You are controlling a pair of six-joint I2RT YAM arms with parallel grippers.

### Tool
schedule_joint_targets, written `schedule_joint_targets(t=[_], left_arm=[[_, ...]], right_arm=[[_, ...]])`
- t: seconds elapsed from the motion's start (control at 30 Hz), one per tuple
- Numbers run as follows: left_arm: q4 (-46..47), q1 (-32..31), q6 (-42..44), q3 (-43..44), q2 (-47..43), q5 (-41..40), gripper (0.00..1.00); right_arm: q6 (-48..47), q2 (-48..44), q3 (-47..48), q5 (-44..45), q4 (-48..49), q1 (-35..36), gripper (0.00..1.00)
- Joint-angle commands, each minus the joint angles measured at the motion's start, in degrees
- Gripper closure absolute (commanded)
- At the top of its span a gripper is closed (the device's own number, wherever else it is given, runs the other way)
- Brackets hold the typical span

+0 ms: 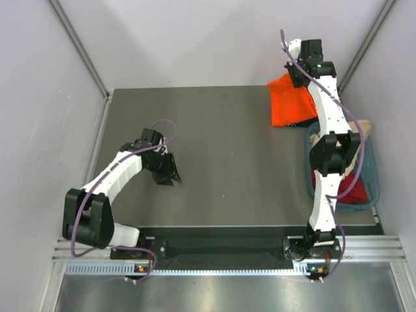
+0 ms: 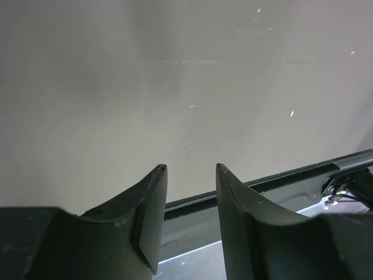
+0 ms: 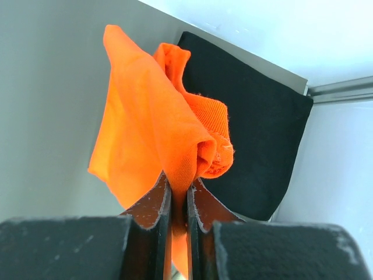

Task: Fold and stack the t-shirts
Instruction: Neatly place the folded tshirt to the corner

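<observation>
Beige shirt (image 1: 366,126) and dark red shirt (image 1: 353,192), in teal tub (image 1: 374,185), mostly hidden under right arm (image 1: 330,112)

A robotics lab test cell: a dark grey table (image 1: 227,149) is boxed in by plain pale wall panels (image 1: 195,39). A slotted aluminium rail (image 1: 221,250) along its near edge carries the bolted bases of the left arm (image 1: 120,170) and the right arm (image 1: 328,117), each trailing purple cable (image 1: 166,123).
</observation>
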Motion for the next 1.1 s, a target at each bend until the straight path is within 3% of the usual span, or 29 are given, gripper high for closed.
schedule_joint_targets(t=[0.0,0.7,1.07], left_arm=[[-0.20,-0.06,1.42,2.27,0.62,0.33,0.56],[-0.38,-0.06,3.26,3.50,2.47,1.03,0.56],[-0.47,-0.06,3.79,4.47,3.79,1.29,0.56]], right_arm=[[-1.49,-4.61,2.23,-1.37,2.65,-0.34,1.00],[-2.55,-10.06,-2.07,0.29,0.71,-1.04,1.00],[-2.81,-7.44,-1.29,0.91,1.77,-2.27,1.00]])
